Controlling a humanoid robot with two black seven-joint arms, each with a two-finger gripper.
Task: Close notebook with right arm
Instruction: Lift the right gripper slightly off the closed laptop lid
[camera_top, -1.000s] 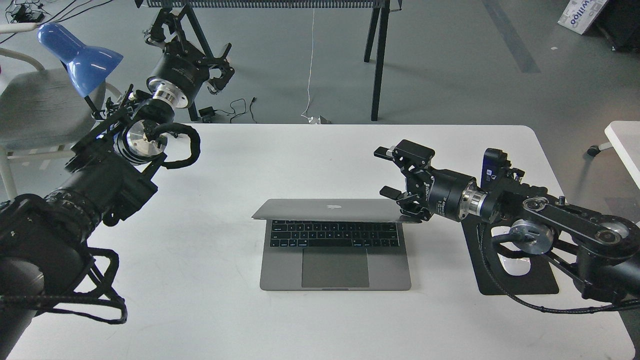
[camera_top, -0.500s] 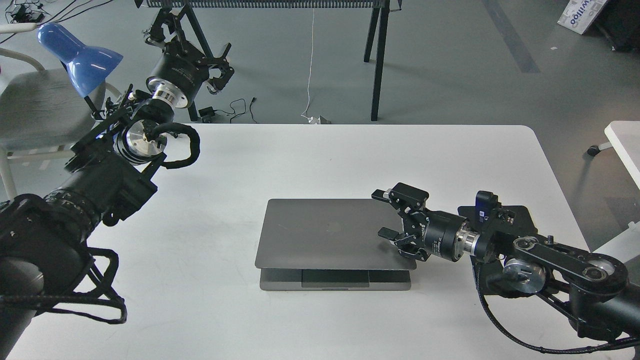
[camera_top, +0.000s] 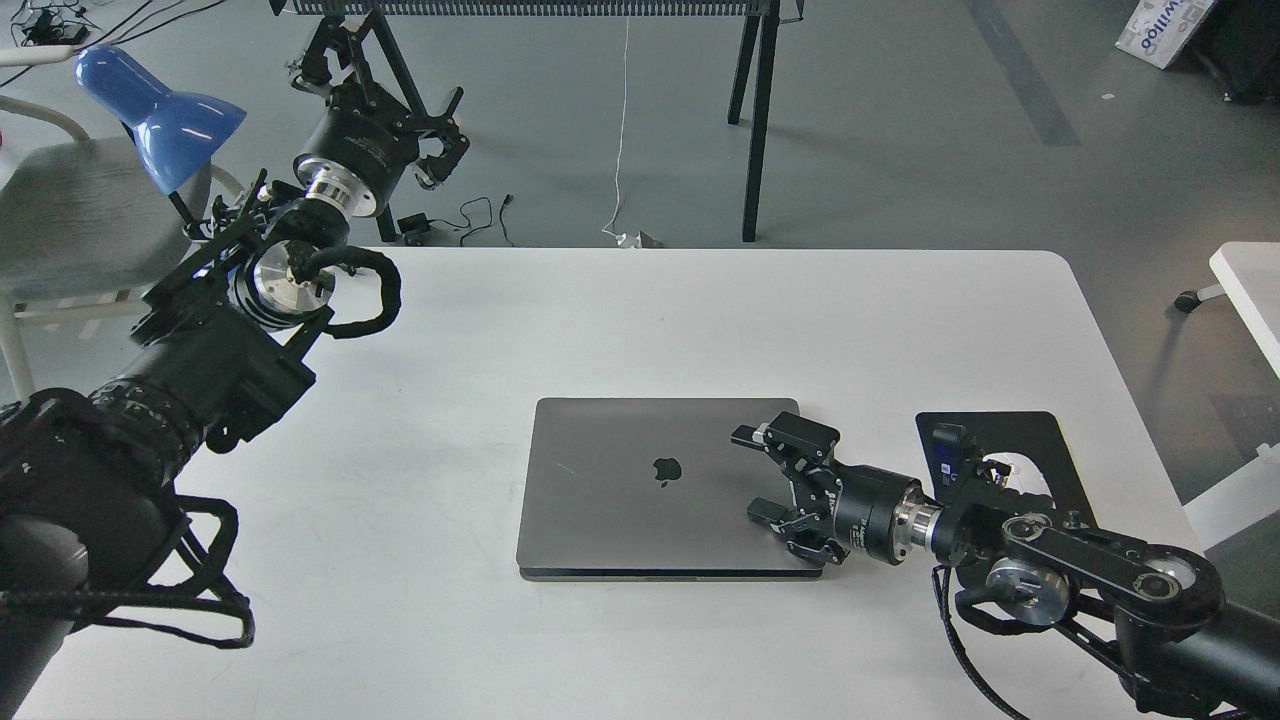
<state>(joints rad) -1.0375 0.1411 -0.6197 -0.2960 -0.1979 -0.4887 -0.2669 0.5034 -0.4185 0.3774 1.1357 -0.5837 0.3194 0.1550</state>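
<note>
The notebook is a space-grey laptop lying in the middle of the white table. Its lid is down flat, with the black apple logo facing up. My right gripper is open, its two fingers spread over the lid's right part, resting on or just above it. The right arm reaches in low from the lower right, with a blue-lit module near the wrist. My left gripper is raised beyond the table's far left edge; its fingers look spread and hold nothing.
A black mouse pad with a white mouse partly hidden by my arm lies right of the laptop. A blue desk lamp stands at the far left by a grey chair. Black table legs stand behind the table.
The lid has come down from partly raised to flat on the base. My right gripper has moved down and toward me with it. The left arm has not moved.
</note>
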